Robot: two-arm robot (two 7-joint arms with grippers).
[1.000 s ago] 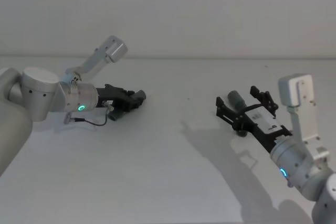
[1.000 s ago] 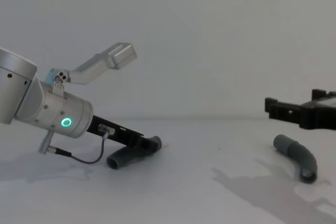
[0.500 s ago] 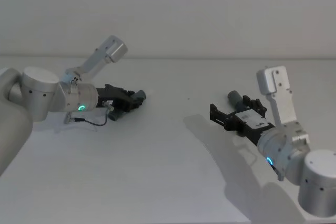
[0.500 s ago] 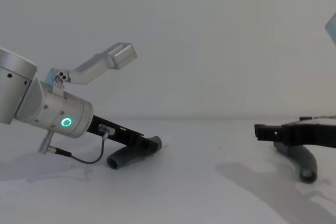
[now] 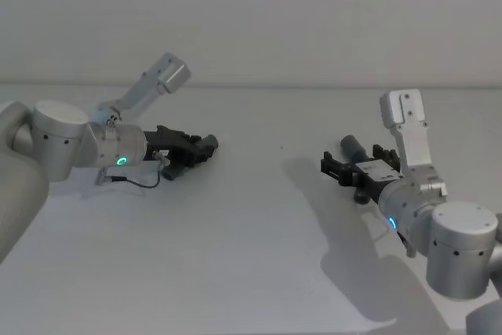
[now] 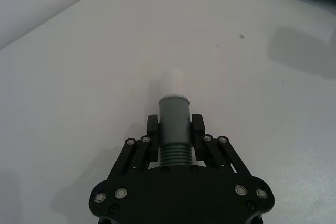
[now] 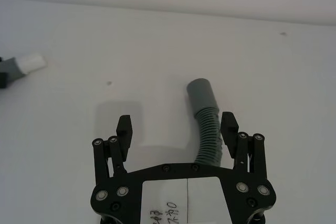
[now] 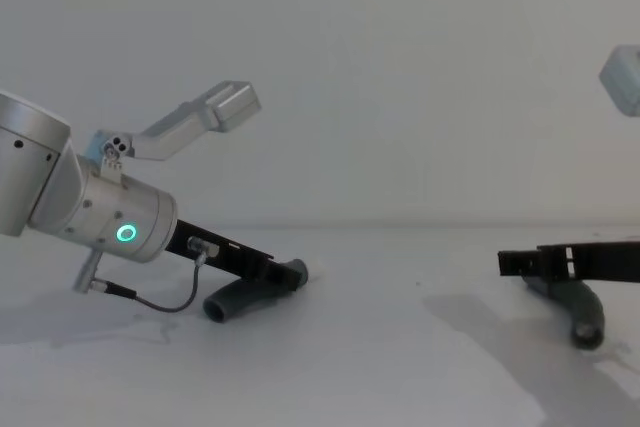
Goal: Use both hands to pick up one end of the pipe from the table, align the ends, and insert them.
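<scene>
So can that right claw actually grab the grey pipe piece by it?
Probably yes: the right claw is open, its fingers either side of the ribbed pipe piece, which lies close to one finger. Nothing else on the table stands between them.

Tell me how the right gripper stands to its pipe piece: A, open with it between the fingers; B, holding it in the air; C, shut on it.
A: the right gripper is open, its fingers spread either side of the ribbed pipe piece, which lies on the table.
</scene>
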